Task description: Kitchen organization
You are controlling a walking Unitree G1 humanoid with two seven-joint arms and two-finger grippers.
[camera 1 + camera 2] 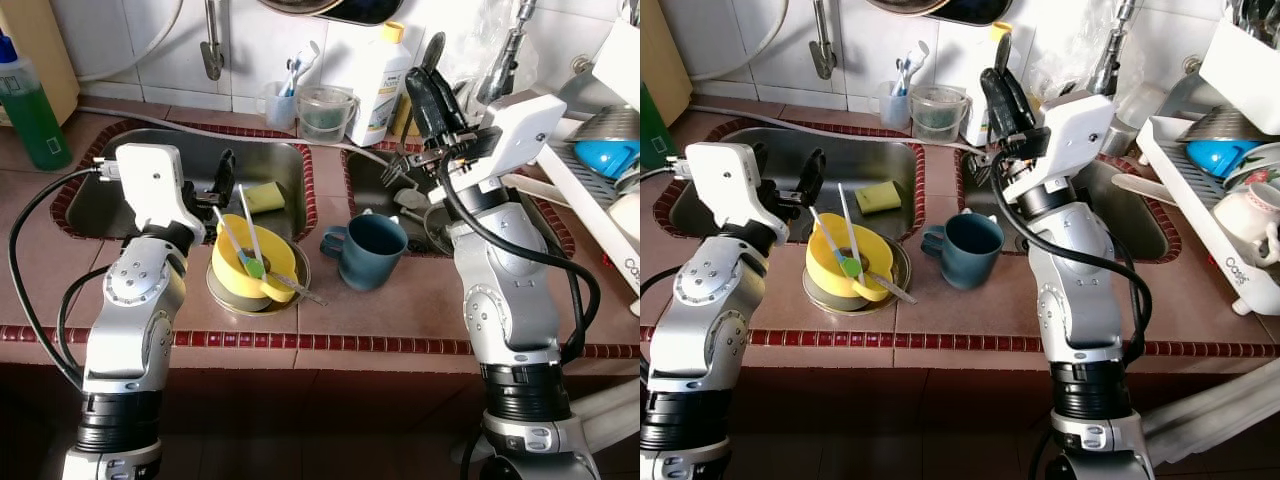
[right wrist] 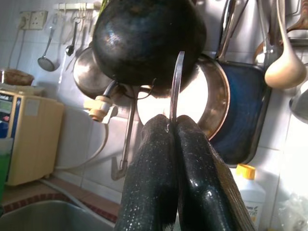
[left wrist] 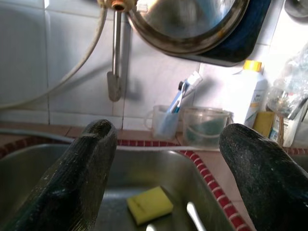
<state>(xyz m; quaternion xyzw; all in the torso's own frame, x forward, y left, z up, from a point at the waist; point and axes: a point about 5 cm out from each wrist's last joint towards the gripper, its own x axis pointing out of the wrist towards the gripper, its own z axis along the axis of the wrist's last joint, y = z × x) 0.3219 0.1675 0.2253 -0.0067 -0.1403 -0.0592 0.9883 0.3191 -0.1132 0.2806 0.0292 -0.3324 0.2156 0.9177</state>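
Note:
A yellow bowl (image 1: 250,262) with several utensils (image 1: 243,240) in it stands in a metal dish (image 1: 228,298) on the tiled counter in front of the left sink. Beside it is a dark blue mug (image 1: 368,250). My left gripper (image 1: 215,185) is open over the left sink (image 1: 100,195), just behind the bowl, with nothing between its fingers (image 3: 77,178). A yellow sponge (image 3: 149,204) lies in that sink. My right gripper (image 2: 173,122) points up above the right sink (image 1: 365,185), shut on a thin metal utensil handle (image 2: 177,82).
A dish rack (image 1: 1200,165) with a blue bowl (image 1: 1230,155) and cups stands at the right. Along the back wall are a white bottle (image 1: 380,85), a clear tub (image 1: 325,112), a cup of brushes (image 1: 280,100) and a green bottle (image 1: 30,105). Pans hang overhead (image 2: 144,43).

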